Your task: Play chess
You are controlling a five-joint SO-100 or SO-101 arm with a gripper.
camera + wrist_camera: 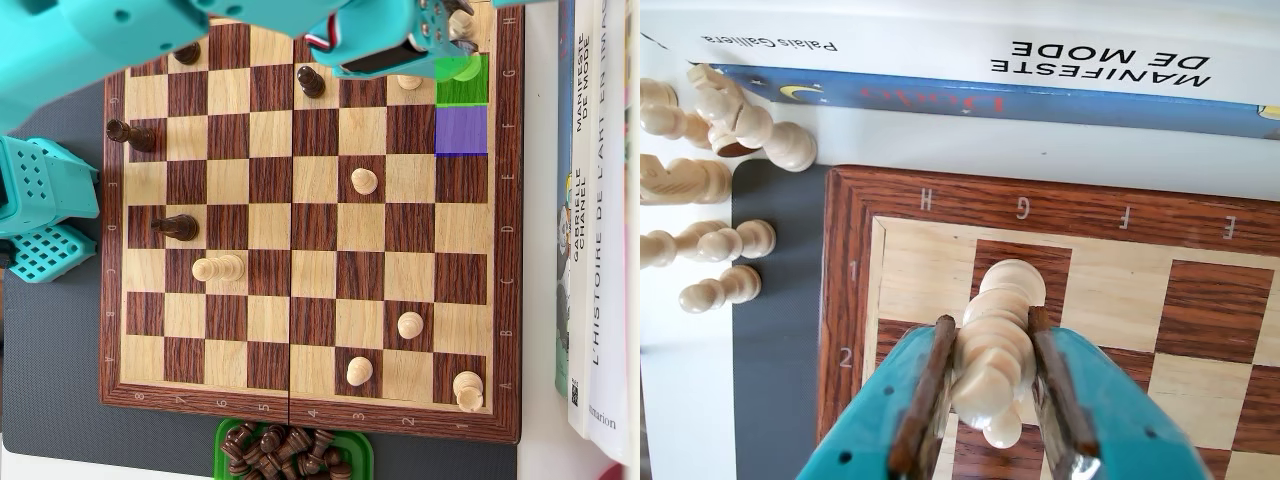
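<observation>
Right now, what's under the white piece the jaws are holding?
In the wrist view, the white piece stands between the jaws over a dark square in row 1 of the chessboard. The piece covers the base, so contact can't be confirmed.

In the wrist view the teal gripper (990, 400) enters from the bottom edge, its two fingers (925, 390) lined with brown pads, closed from both sides on a pale chess piece (998, 340). In the overhead view the teal arm (110, 35) stretches across the top of the frame from the upper left, ending near the upper right corner.
</observation>
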